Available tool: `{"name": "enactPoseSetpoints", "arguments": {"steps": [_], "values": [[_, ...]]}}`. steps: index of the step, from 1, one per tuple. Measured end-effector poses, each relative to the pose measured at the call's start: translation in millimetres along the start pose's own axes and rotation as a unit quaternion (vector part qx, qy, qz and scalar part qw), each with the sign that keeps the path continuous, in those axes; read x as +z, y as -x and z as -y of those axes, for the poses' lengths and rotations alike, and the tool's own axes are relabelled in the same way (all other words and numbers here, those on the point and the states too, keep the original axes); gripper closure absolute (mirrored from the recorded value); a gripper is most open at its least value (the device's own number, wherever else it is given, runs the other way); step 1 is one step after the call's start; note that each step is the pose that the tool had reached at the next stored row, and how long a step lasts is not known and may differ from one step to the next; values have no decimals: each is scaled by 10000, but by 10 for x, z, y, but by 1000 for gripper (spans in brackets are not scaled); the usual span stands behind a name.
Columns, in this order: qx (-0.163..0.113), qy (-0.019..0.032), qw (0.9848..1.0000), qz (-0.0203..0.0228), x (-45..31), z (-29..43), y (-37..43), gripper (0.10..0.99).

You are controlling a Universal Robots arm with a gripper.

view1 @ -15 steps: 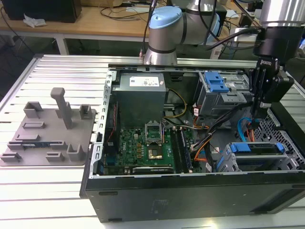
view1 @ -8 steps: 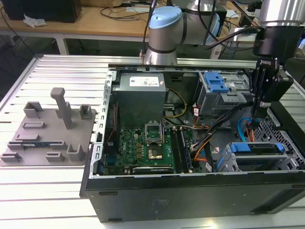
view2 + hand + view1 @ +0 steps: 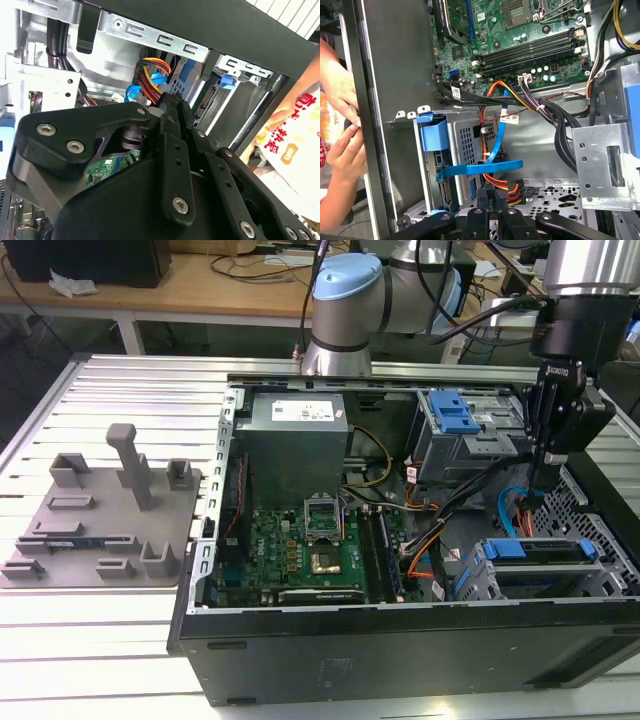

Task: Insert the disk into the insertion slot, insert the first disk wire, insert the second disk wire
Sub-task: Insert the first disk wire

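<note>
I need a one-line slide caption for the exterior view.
The gripper hangs by the insertion slot, where the disk already sits, inside an open computer case.

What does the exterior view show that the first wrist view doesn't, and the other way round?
Exterior view, not first wrist view: the grey fixture plate beside the computer case, and the power supply. First wrist view, not exterior view: a person's hands outside the case wall. Both: the motherboard and the blue data cable.

Bright even room light, glare on ribbed table [image 3: 90,660], computer case [image 3: 400,650] interior dim.
</note>
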State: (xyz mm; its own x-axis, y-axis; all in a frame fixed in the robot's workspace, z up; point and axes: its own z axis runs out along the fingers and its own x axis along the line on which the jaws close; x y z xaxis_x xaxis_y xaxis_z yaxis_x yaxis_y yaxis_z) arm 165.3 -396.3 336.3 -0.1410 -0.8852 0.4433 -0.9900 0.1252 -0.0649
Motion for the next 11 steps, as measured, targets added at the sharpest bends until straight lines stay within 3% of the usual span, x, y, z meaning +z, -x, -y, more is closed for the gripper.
{"name": "enactPoseSetpoints", "arguments": {"steps": [3, 7, 11], "values": [[1, 7, 10000, 49, 18, 10, -72, 922], [1, 21, 9999, 150, 61, 32, -228, 922], [1, 30, 9998, 208, 118, 48, -341, 922]]}}
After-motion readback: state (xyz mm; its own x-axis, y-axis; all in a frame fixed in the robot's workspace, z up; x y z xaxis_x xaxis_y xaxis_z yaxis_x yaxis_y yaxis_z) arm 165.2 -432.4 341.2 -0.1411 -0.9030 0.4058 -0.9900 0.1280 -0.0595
